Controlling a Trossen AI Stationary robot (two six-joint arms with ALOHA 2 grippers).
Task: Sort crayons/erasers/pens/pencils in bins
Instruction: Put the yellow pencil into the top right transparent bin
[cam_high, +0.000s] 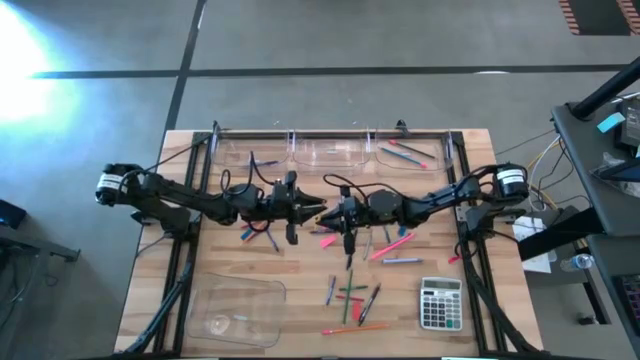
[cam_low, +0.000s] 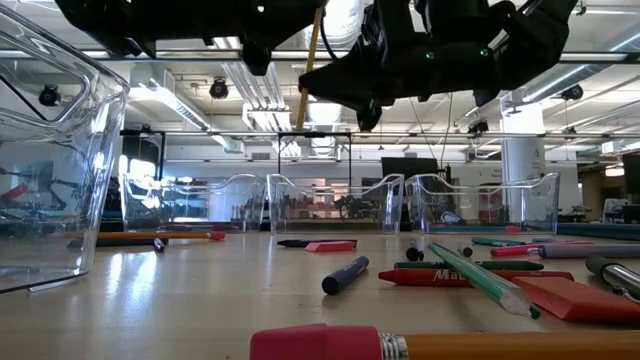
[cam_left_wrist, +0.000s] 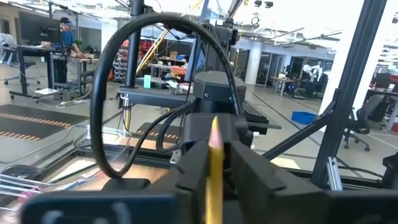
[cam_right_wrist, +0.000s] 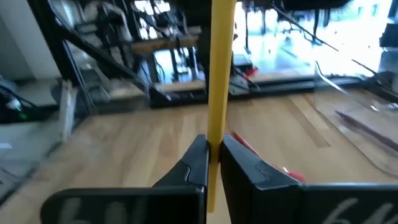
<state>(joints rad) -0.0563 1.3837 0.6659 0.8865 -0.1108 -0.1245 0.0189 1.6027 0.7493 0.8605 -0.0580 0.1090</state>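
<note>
We see two dark arms meeting over the middle of the wooden table (cam_high: 300, 280). Between them is a yellow pencil (cam_right_wrist: 219, 74), held up in the air above the table. The right gripper (cam_right_wrist: 214, 152) has its two fingers pressed tight on the pencil, pinching it. The left gripper (cam_left_wrist: 214, 165) has the same pencil between its fingers too, but we cannot tell if they press on it or have let go a little. In the low view the pencil (cam_low: 312, 50) shows as a thin stick between the two dark grippers, high over the table.

From above, three small clear bins (cam_high: 325, 152) stand in a row at 12 o'clock on the table. The one toward 1 o'clock has pink and green sticks in it. The one toward 11 o'clock has one dark pen. A bigger clear tray (cam_high: 235, 310) lies at 7 o'clock. A grey calculator (cam_high: 441, 303) lies at 5 o'clock.

More pens, pencils and crayons (cam_high: 352, 295) lie loose on the table at 6 o'clock, just under the grippers. One long pink stick lies toward 4 o'clock from the middle. In the low view a red crayon (cam_low: 470, 277) and a dark blue pen (cam_low: 345, 275) lie close to us, and a pink eraser (cam_low: 330, 246) lies farther back.
</note>
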